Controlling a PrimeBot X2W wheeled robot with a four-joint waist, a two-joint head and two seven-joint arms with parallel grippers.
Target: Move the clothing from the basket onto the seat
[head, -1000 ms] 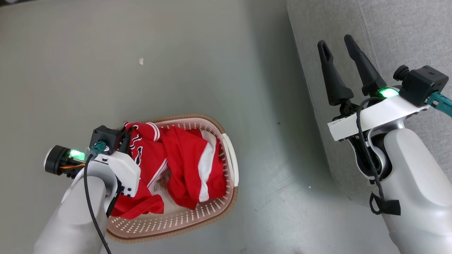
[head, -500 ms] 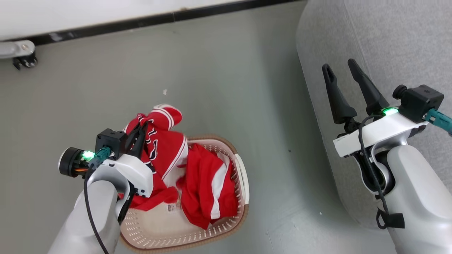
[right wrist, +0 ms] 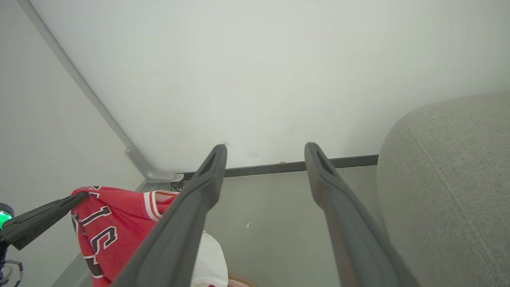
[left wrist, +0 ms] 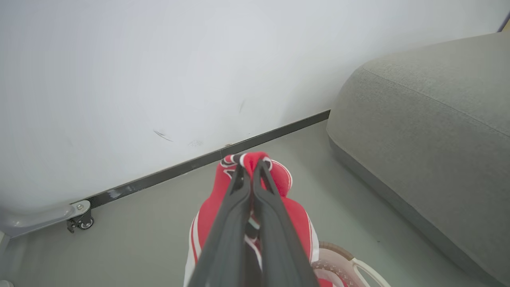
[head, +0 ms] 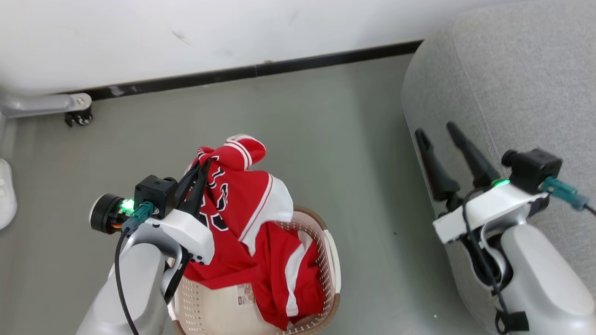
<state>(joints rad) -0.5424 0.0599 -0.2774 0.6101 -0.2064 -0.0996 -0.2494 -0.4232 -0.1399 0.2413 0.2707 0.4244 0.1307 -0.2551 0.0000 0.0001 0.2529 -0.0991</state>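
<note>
The left gripper (head: 201, 164) was clamped shut on a fold of the red sports garment with white trim and black-and-white block lettering (head: 237, 195), its two dark fingers pressed together around the cloth. This lettered garment hung from the grip above the cream-white perforated plastic basket with brown rim trim (head: 334, 251), its lower part reaching down into the basket. The second red garment with white panels (head: 288, 279) lay crumpled inside, toward the right side, beside a paper label (head: 245, 294) on the bottom. The right gripper (head: 436, 129) was open and empty, fingers spread, in front of the rounded edge of the large light-grey woven-fabric sofa seat (head: 512, 93), which stood apart from the basket across the grey floor (head: 326, 139).
</note>
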